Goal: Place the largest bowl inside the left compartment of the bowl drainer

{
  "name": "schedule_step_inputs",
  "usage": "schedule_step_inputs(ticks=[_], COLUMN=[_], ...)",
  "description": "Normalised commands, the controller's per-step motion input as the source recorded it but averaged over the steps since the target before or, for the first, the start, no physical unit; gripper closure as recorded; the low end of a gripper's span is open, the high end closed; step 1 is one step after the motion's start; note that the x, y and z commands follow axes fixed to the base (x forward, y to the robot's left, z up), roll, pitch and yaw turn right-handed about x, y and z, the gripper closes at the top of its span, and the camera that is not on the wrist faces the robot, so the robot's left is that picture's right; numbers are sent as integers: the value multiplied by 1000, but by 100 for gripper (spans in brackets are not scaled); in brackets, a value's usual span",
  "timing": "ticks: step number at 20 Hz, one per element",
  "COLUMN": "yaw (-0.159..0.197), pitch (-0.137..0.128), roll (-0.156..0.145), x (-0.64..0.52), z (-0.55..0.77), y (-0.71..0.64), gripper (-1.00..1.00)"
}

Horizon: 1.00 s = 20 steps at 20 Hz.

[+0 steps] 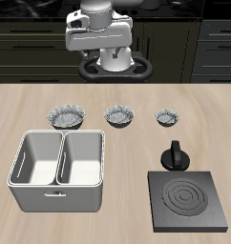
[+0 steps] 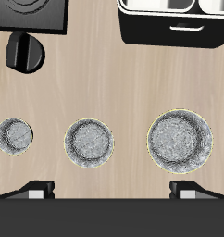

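Three grey fluted bowls stand in a row across the middle of the table. The largest bowl (image 1: 65,116) is at the end of the row just behind the bowl drainer (image 1: 58,193); it also shows in the wrist view (image 2: 180,142). The drainer is a light grey tub with two empty wells; the left compartment (image 1: 36,160) is the one farther from the stove plate. My gripper (image 1: 115,65) hangs high over the table's back, behind the bowls, open and empty. Its fingertips (image 2: 35,191) show in the wrist view.
The medium bowl (image 1: 119,115) and the smallest bowl (image 1: 166,116) continue the row. A dark square stove plate (image 1: 189,202) lies at the table's front edge, with a black knobbed object (image 1: 174,155) just behind it. The drainer's dark outer wall (image 2: 174,28) shows in the wrist view.
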Motion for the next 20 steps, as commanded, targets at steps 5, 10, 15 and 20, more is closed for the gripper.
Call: schedule_step_inputs(ticks=[5, 10, 15, 20], yaw=[-16, -16, 20, -7], pitch=[15, -3, 0, -24], roll=[-52, -24, -11, -5], x=[-8, -17, -39, 8], z=[-9, 18, 7, 68], y=[-741, -416, -348, -279], gripper=[-100, -100, -100, -100])
